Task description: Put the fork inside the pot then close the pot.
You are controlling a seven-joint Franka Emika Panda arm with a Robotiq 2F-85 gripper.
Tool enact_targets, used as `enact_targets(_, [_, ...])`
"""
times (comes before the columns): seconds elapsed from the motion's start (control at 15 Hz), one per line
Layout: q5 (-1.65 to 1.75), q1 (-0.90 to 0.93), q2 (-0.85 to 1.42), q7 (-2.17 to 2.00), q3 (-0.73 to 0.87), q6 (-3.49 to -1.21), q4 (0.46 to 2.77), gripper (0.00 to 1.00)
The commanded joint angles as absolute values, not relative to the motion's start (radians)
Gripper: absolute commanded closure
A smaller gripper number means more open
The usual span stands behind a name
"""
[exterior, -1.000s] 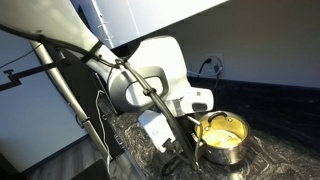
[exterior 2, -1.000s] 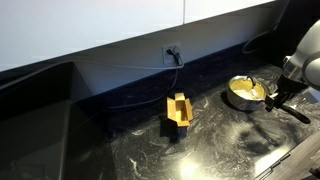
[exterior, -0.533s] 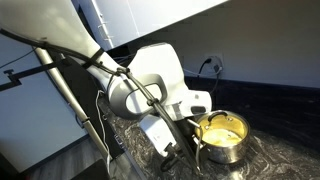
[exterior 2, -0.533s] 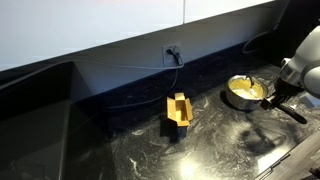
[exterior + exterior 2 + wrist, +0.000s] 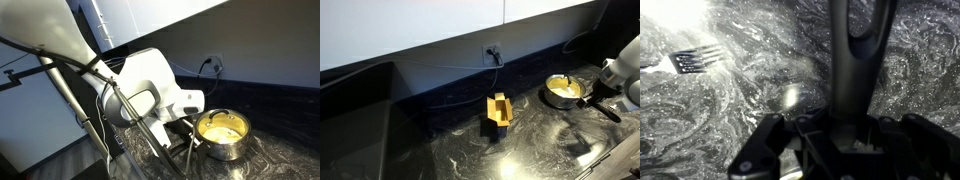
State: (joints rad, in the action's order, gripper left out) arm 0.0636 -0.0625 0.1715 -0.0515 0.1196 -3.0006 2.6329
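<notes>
Item: fork (image 5: 688,60), lying flat on the dark marbled desk (image 5: 720,140), outside the pot (image 5: 561,90). In the wrist view it is sitting at about 10 o'clock from the pincer (image 5: 845,122), well apart, its long axis running roughly 9-to-3 with the tines pointing toward 3. Pincer: jaws together, appearing to be clamping the pot's black handle (image 5: 852,60), which is extending toward 12 o'clock. Judgement: reaching the fork is calling for a release, then travel toward 10 o'clock.
</notes>
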Motion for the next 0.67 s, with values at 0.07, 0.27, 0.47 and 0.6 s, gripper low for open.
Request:
enact_targets(0.07, [0.054, -0.039, 0.141, -0.109, 0.136, -3.096, 2.667, 0.98])
enact_targets(0.27, [0.110, 0.011, 0.147, -0.178, 0.199, -3.153, 2.676, 0.98])
enact_targets(0.47, [0.159, 0.104, 0.160, -0.239, 0.309, -3.209, 2.682, 0.98])
enact_targets(0.6, [0.172, 0.185, 0.178, -0.273, 0.400, -3.245, 2.679, 0.98])
